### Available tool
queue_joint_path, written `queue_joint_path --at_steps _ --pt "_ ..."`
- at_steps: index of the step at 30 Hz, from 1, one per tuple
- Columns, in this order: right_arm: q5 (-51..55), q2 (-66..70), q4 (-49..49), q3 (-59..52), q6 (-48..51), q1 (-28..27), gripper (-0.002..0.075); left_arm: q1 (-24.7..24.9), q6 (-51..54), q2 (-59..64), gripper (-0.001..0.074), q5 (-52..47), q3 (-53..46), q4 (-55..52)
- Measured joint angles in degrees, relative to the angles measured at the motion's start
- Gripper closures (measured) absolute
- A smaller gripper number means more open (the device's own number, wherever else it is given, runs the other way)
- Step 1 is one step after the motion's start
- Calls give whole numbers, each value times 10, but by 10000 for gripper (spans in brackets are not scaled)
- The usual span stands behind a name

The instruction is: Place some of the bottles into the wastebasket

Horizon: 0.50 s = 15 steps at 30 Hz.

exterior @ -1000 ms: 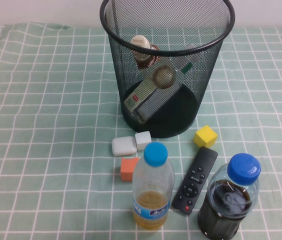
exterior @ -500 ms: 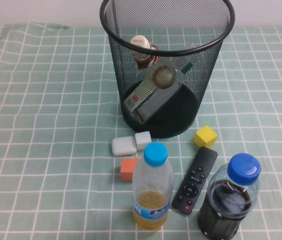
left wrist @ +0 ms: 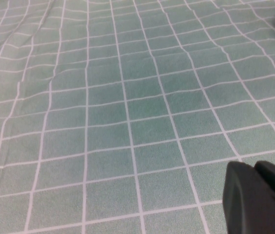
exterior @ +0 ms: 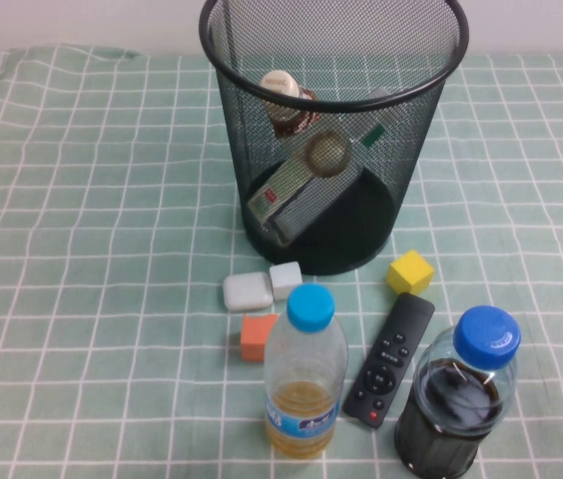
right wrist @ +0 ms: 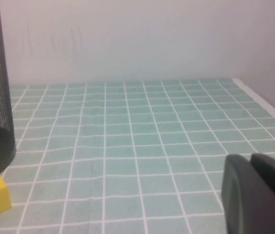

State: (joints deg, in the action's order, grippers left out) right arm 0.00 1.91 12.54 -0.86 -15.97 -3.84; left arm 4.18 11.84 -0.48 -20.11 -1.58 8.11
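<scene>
Matte black blocky tool (left wrist: 259, 200) fingers

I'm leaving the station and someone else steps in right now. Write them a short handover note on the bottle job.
Left gripper: shut, empty, low over bare cloth, away from the items.
Right gripper: shut, empty, parked to the right of the wastebasket.
Done: the white-capped bottle and the small cream-capped bottle lie inside the wastebasket.
Still standing on the cloth: yellow-liquid bottle and dark-liquid bottle, both blue-capped.
Left: seemingly nothing, unless more bottles are wanted in.
</scene>
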Motion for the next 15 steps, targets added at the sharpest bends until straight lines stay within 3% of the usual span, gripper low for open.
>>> queue_joint_path --at_steps 11,15 --pt "177 -40 19 -7 1 -3 732 0 0 -1 736 0 0 0" --pt "189 -40 20 -7 10 -3 732 0 0 -1 736 0 0 0"
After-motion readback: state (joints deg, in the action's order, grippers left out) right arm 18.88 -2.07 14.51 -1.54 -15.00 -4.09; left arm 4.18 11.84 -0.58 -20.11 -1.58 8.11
